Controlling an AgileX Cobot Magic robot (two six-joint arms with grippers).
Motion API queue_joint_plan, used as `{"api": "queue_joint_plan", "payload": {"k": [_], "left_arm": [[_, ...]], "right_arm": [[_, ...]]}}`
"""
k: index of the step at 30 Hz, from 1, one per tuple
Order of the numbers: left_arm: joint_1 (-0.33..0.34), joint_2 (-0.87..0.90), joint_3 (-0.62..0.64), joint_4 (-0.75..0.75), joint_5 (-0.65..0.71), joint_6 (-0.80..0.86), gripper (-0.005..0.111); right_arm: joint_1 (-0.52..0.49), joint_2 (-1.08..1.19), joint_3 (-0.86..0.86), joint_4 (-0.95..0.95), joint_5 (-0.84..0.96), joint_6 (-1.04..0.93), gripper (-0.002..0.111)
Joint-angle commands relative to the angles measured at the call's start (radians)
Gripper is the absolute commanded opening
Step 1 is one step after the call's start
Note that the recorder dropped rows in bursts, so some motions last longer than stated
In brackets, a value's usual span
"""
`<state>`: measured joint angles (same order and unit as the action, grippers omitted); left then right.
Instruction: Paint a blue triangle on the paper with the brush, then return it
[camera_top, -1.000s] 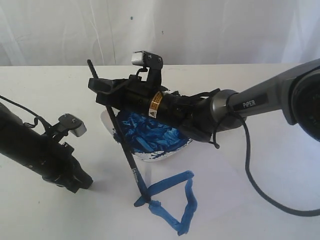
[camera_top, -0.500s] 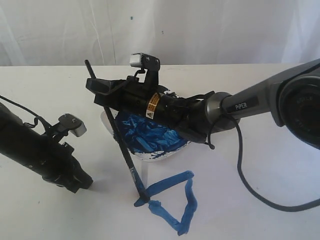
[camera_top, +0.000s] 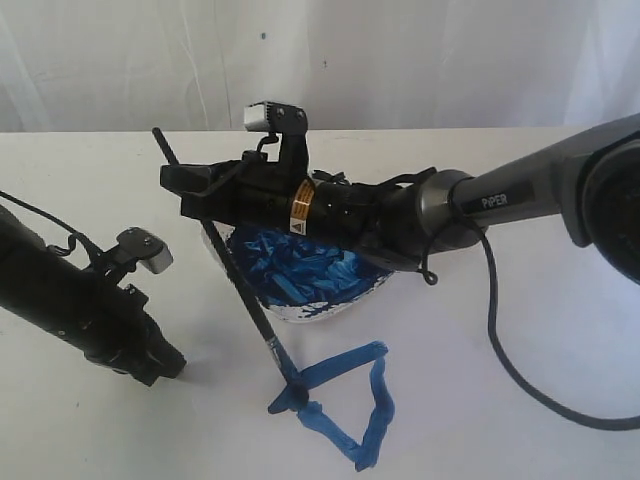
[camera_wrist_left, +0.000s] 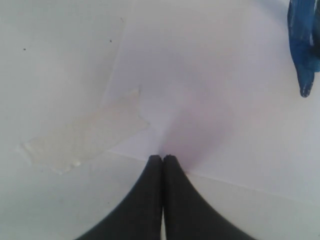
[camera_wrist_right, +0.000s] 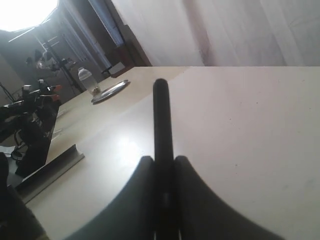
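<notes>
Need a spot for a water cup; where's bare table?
Bare: white table between black left arm and white curtain; also beside the black cable. Crowded: around the paint-smeared white dish, thin black paintbrush and blue painted triangle.
</notes>
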<state>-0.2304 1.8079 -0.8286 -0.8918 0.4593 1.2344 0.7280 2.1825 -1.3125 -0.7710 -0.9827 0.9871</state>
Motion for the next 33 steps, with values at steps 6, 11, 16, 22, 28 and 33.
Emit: {"api": "queue_joint_plan", "payload": {"k": [6, 11, 16, 22, 28, 33], "left_arm": [[-0.002, 0.018, 0.017, 0.073, -0.021, -0.001, 0.0], [-0.002, 0.018, 0.017, 0.073, -0.019, -0.003, 0.0], [-0.002, 0.018, 0.017, 0.031, -0.02, -0.008, 0.0], [-0.002, -0.031, 0.017, -0.038, -0.028, -0.006, 0.0], [-0.002, -0.157, 0.017, -0.042, -0.049, -0.008, 0.0], [-0.002, -0.257, 0.017, -0.049, -0.043, -0.008, 0.0]], "right_arm": [[0.001, -0.022, 0.045, -0.038, 0.018, 0.033, 0.0], [0.001, -0.038, 0.058, -0.033, -0.068, 0.046, 0.0], [-0.003, -0.161, 0.058, -0.053, -0.098, 0.046, 0.0], [-0.05, -0.27, 0.085, -0.049, -0.14, 0.101, 0.0], [-0.166, -0.369, 0.253, -0.033, -0.238, 0.101, 0.0], [-0.261, -0.407, 0.392, 0.033, -0.238, 0.121, 0.0]]}}
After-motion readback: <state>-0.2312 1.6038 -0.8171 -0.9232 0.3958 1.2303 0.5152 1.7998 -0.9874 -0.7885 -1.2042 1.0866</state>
